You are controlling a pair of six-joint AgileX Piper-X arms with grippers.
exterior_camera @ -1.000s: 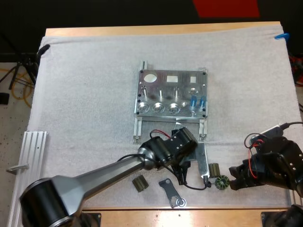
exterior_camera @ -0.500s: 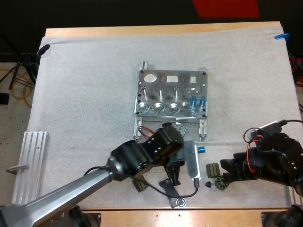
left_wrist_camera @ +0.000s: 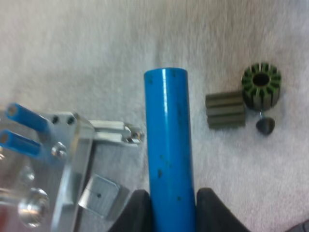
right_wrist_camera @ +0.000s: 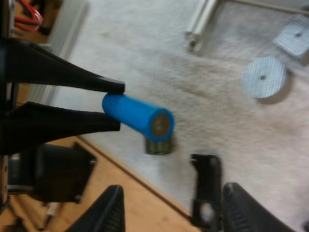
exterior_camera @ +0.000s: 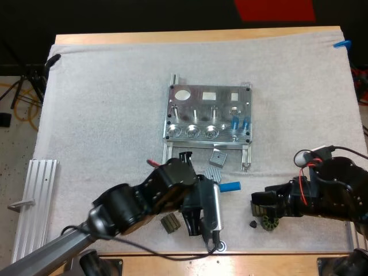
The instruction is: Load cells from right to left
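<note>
A metal fixture (exterior_camera: 207, 115) lies mid-mat with two blue cylinders (exterior_camera: 240, 122) standing at its right end. In front of it my left gripper (exterior_camera: 214, 190) is shut on another blue cylinder (exterior_camera: 230, 186), which lies level and points right. The left wrist view has this cylinder (left_wrist_camera: 169, 145) pressed between my fingers (left_wrist_camera: 137, 212), over the mat beside the fixture's corner (left_wrist_camera: 72, 145). My right gripper (exterior_camera: 260, 208) is open by a round dark stator (exterior_camera: 268, 223). From the right wrist, my open gripper (right_wrist_camera: 174, 212) faces the held cylinder (right_wrist_camera: 137, 117).
A dark ribbed block (exterior_camera: 169, 222) and a flat dark bracket (exterior_camera: 214, 246) lie near the front edge under my left arm. A metal square (exterior_camera: 217, 158) and a disc (exterior_camera: 213, 174) sit just before the fixture. An aluminium rail (exterior_camera: 37, 198) lies at the mat's left.
My left gripper has risen, lifting the blue cylinder. My right gripper has moved left over the dark parts.
</note>
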